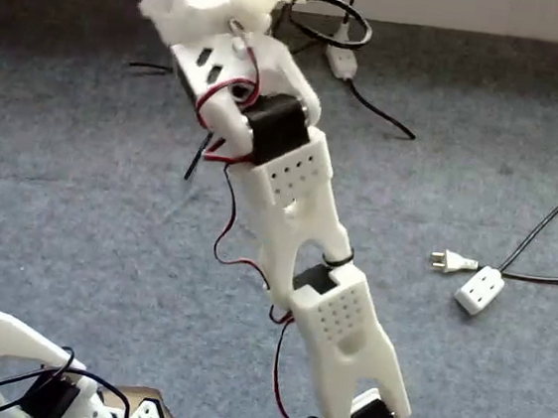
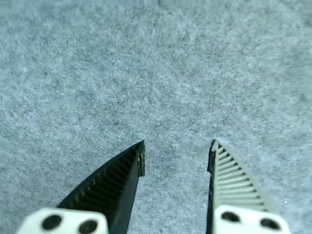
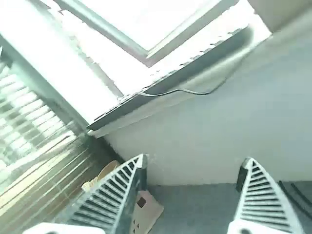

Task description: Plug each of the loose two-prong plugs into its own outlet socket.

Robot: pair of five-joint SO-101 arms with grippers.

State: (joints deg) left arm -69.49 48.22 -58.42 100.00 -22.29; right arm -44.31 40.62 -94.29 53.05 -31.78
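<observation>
A white two-prong plug point(image 1: 450, 260) lies on the grey carpet at the right, right beside a white outlet socket block point(image 1: 480, 291) with black cords running off. Another white plug or socket piece point(image 1: 341, 62) lies at the far top among looped black cable. My right arm point(image 1: 292, 180) stretches from the bottom middle up to the top left, raised off the floor. Its gripper point(image 3: 195, 163) is open, empty, and faces a wall and window. My left gripper point(image 2: 177, 150) is open over bare carpet with nothing between its fingers.
The left arm's base section point(image 1: 5, 350) sits at the bottom left corner. Black cords point(image 1: 379, 112) trail across the carpet at the top. A thin dark stick-like cable end point(image 1: 196, 158) lies left of the right arm. Grey carpet point(image 1: 77, 228) covers the floor.
</observation>
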